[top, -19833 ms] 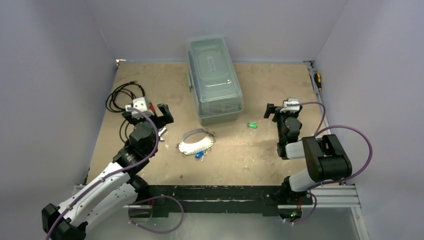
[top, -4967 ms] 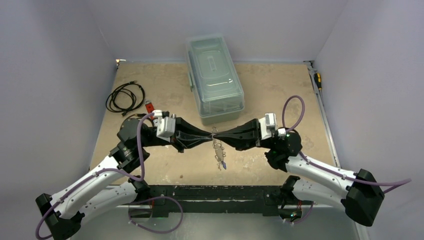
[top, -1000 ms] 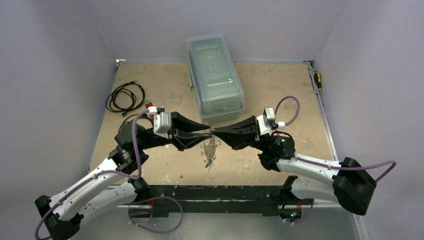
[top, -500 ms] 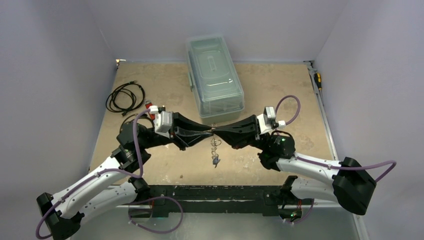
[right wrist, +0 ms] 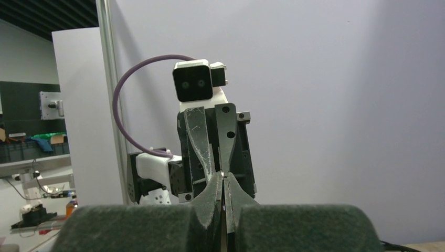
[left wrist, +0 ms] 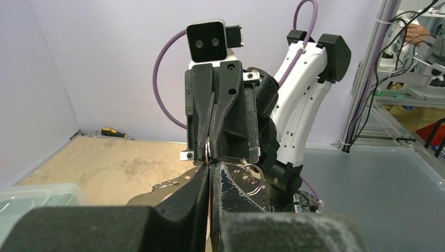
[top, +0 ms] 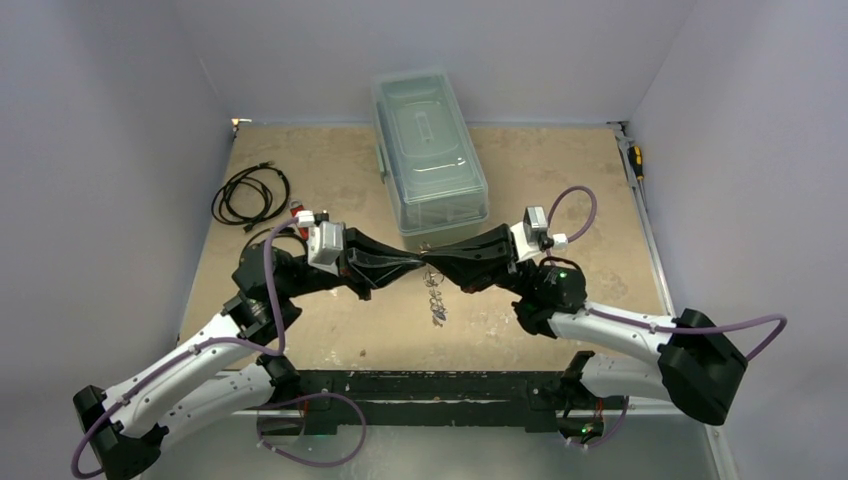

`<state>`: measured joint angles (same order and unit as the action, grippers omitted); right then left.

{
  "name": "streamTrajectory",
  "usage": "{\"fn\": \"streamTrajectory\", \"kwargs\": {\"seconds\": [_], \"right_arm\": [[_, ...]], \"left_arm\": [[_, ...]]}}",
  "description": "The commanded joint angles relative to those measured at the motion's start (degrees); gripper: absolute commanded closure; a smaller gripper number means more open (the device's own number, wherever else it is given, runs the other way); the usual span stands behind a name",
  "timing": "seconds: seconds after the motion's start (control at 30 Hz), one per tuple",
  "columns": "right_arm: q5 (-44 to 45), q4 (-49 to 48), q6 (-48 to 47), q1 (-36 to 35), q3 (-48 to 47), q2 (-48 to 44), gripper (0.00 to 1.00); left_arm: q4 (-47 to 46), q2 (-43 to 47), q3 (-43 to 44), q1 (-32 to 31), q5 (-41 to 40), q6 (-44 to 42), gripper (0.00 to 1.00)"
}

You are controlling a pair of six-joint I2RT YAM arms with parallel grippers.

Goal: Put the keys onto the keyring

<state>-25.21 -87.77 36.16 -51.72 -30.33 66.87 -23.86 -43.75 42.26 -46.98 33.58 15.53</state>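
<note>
My left gripper [top: 419,262] and right gripper [top: 434,263] meet tip to tip above the middle of the table, both shut. The keyring [top: 437,301] hangs below the joined tips as a thin silvery tangle. In the left wrist view a small wire ring [left wrist: 208,149] is pinched between the right gripper's fingers and runs down into my shut left gripper [left wrist: 210,167]. The keyring's flat band [left wrist: 173,185] shows behind them. In the right wrist view my right gripper [right wrist: 223,176] is shut on a glint of metal. A key with a bluish head shows at the bottom of the tangle.
A clear lidded plastic box [top: 430,155] stands just behind the grippers. Black coiled cables [top: 250,195] and a red gadget [top: 297,213] lie at the left, behind my left arm. A yellow-handled screwdriver [top: 635,160] lies along the right edge.
My left gripper has closed from open onto the wire ring at the right gripper's tip. The hanging keyring has swung slightly right and both grippers sit a little further back.
</note>
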Motion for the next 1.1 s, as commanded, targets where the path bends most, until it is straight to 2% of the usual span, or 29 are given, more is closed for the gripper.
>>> {"fn": "streamTrajectory", "kwargs": {"seconds": [0.0,0.1,0.2,0.33,0.5,0.63,0.77,0.9,1.0,1.07], "right_arm": [[-3.01,-17.45,2.5,-0.52,-1.82,0.81,1.0],[-2.92,-17.26,3.12,-0.56,-0.93,0.53,0.98],[-3.14,-17.21,3.2,-0.45,0.11,0.2,0.75],[-3.26,-16.89,2.93,-0.48,1.0,-0.47,0.57],[-3.31,-14.2,0.93,-0.48,1.53,-2.18,0.48],[-2.28,-7.92,-3.04,-0.48,1.78,-5.26,0.41],[-0.78,0.58,-7.86,-0.48,1.44,-9.25,0.36],[-0.33,10.82,-14.14,-0.48,0.26,-13.39,0.36],[-1.23,28.79,-22.65,-0.48,-4.14,-17.22,0.37],[-1.58,45.19,-29.98,-0.43,-9.45,-18.94,0.39]], "left_arm": [[-1.63,0.5,-0.42,-0.13,-4.71,-1.21,1.0],[0.31,1.38,-0.08,-0.14,-6.43,-1.99,1.0],[1.36,2.18,0.13,-0.13,-7.2,-2.21,1.0],[1.88,2.85,0.1,-0.14,-7.48,-2.35,1.0],[2.71,3.29,0.45,-0.13,-7.3,-2.5,1.0],[3.74,3.61,0.76,-0.2,-6.87,-2.85,1.0],[4.13,3.93,0.72,-0.13,-6.22,-2.87,1.0],[4.73,3.94,1.03,-0.17,-5.39,-2.97,1.0],[6.08,3.85,1.88,-0.13,-4.77,-3.79,1.0],[7.66,3.84,2.61,-0.17,-4.46,-4.64,1.0]]}}
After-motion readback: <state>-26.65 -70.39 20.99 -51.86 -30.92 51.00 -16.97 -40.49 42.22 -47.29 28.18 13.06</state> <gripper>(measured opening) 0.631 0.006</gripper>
